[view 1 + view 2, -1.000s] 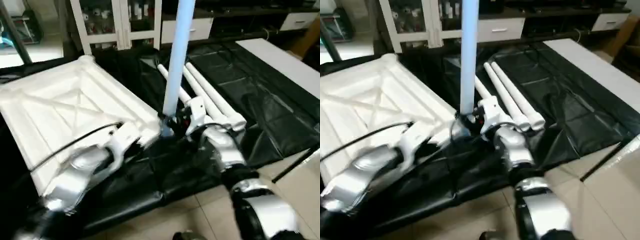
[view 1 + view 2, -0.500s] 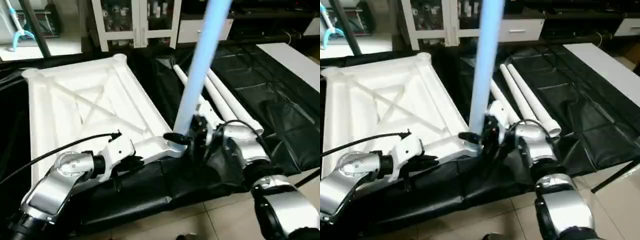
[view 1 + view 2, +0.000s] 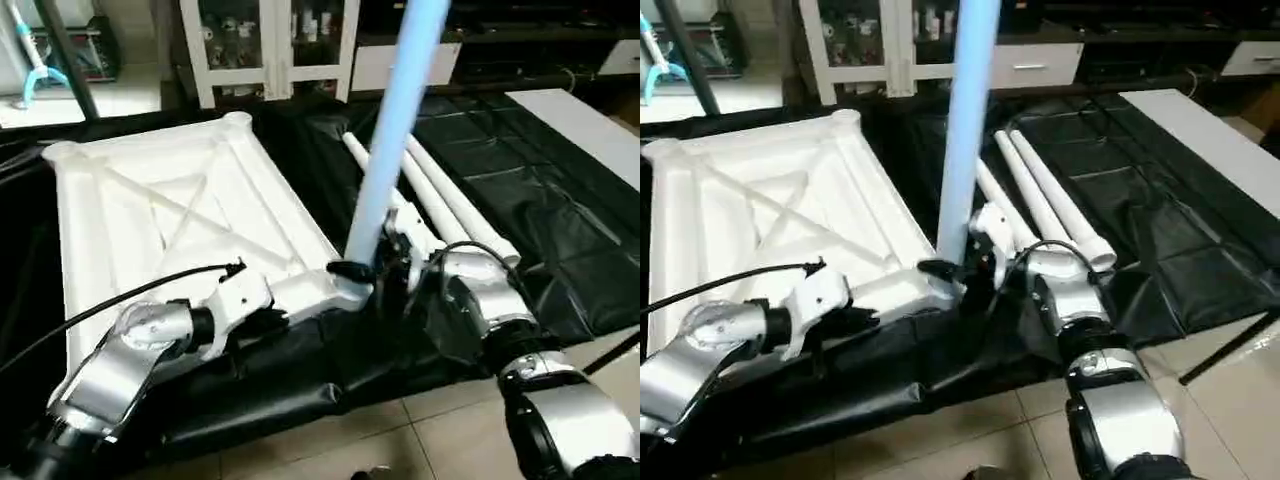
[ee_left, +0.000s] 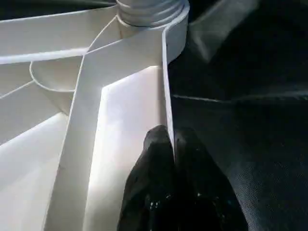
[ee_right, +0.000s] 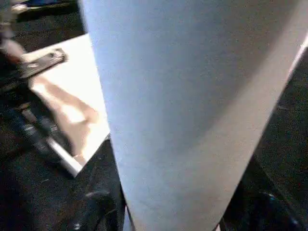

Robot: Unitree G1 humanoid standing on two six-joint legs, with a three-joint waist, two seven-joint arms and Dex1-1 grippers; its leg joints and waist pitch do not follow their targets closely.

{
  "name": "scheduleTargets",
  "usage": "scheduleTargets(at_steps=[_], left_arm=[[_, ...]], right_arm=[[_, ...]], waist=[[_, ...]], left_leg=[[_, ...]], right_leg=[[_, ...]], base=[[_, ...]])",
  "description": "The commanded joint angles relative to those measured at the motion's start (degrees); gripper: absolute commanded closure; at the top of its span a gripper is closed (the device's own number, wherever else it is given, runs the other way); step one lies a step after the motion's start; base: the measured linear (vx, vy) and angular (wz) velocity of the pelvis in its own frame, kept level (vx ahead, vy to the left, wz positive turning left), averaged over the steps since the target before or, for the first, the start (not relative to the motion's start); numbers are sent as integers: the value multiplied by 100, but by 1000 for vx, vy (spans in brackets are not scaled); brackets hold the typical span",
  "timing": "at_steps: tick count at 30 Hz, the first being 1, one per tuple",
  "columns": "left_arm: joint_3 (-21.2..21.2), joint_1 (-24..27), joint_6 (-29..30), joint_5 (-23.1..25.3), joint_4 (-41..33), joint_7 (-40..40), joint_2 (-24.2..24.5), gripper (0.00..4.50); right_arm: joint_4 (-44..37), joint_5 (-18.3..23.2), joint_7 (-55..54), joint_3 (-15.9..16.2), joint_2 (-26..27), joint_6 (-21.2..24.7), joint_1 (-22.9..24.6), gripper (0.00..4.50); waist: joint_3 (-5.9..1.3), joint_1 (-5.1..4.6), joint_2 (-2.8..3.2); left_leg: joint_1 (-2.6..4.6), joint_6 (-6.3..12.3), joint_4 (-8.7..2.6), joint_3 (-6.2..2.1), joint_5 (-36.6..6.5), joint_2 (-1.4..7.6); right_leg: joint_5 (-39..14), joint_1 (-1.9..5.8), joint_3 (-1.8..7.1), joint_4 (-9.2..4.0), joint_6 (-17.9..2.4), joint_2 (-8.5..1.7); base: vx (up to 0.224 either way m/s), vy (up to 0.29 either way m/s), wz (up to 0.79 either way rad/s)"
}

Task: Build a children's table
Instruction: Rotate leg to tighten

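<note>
Left eye view: leg (image 3: 395, 130) is tilted about as much as before
Right gripper (image 3: 385, 277): is being wrapped around leg
Left gripper (image 4: 172, 144): is being pinched on tabletop (image 3: 160, 200) rim
Surface: black sheet (image 3: 560, 230), tiled floor

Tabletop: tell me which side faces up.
Underside up: the tabletop shows its X ribs and raised rim, with one leg standing in its near corner socket.

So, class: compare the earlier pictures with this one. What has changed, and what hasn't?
The right gripper has swung round the base of the upright leg, which now stands in the tabletop's near corner socket. The left gripper stays pinched on the tabletop's edge. The spare legs haven't moved.
</note>
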Motion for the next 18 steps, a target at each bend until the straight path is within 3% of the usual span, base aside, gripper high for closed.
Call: scheduleTargets(at_steps=[1, 2, 4, 6, 8, 9, 12, 13, 14, 15, 16, 17, 18], left_arm=[[-185, -59, 590, 177, 188, 374, -276, 450], [-110, -214, 922, 277, 357, 828, -576, 450], [-65, -288, 1058, 322, 447, 1049, -722, 450], [78, -547, 1417, 384, 741, 1691, -1222, 450], [139, -752, 1574, 409, 941, 2066, -1610, 450], [149, -805, 1608, 421, 982, 2153, -1715, 450], [96, -1008, 1833, 441, 1015, 2345, -2101, 450], [82, -1015, 1839, 433, 994, 2333, -2122, 450], [77, -1006, 1853, 428, 967, 2331, -2122, 450], [63, -949, 1808, 434, 909, 2270, -2029, 450], [7, -808, 1523, 470, 808, 2065, -1763, 450], [-2, -751, 1457, 474, 768, 1993, -1666, 450], [-12, -626, 1351, 465, 686, 1813, -1455, 450]], right_arm=[[331, -197, -1628, -255, 129, 233, -23, 255], [452, -235, -2306, -304, 316, 375, -41, 256], [505, -242, -2584, -327, 398, 441, -51, 258], [649, -255, -3451, -383, 741, 606, -75, 259], [745, -215, -4021, -432, 1072, 715, -95, 259], [767, -207, -4169, -442, 1166, 732, -101, 259], [831, -321, -4426, -324, 1643, 666, -182, 259], [828, -359, -4412, -289, 1697, 606, -214, 259], [826, -386, -4428, -262, 1720, 559, -237, 259], [804, -405, -4317, -232, 1691, 510, -262, 259], [713, -332, -3743, -232, 1602, 389, -272, 259], [672, -321, -3549, -218, 1561, 347, -267, 259], [584, -321, -3196, -175, 1445, 229, -246, 224]], waist=[[-315, -28, 56], [-310, -40, 56], [-316, -57, 46], [-296, -121, 48], [-305, -129, 63], [-295, -150, 56], [-263, -232, 111], [-248, -301, 156], [-236, -329, 169], [-229, -345, 196], [-244, -363, 197], [-259, -380, 167], [-241, -440, 141]], left_leg=[[39, -20, -455, -20, -1922, 89], [67, -105, -448, -31, -2072, 70], [79, -132, -444, -65, -2280, 51], [84, -160, -440, -68, -2442, 41], [150, -145, -416, -79, -2640, 8], [154, -132, -418, -102, -2801, 2], [224, -107, -452, -164, -3310, 22], [263, -101, -477, -207, -3618, 46], [242, -106, -520, -236, -3759, 66], [182, -136, -622, -295, -3983, 132], [168, -160, -667, -313, -4072, 142], [171, -156, -639, -312, -4057, 117], [122, -159, -604, -303, -3895, 70]], right_leg=[[-2725, 196, 176, -459, -968, -196], [-2992, 179, 170, -488, -851, -197], [-3367, 173, 121, -548, -644, -196], [-3528, 132, 88, -598, -509, -176], [-3667, 81, 34, -666, -370, -154], [-3801, 79, -20, -709, -263, -151], [-3805, 85, -182, -830, -125, -137], [-3691, 126, -303, -882, -100, -141], [-3571, 175, -345, -881, -103, -137], [-3185, 297, -347, -779, -188, -158], [-2919, 325, -316, -731, -307, -185], [-2971, 310, -308, -746, -330, -221], [-3257, 301, -306, -793, -351, -287]], base=[[0, 0, 0], [0, 0, 0], [0, 0, 0], [0, 0, 0], [0, 0, 0], [0, 0, 0], [0, 0, 0], [0, 0, 0], [0, 0, 0], [0, 0, 0], [0, 0, 0], [0, 0, 0], [0, 0, 0]])
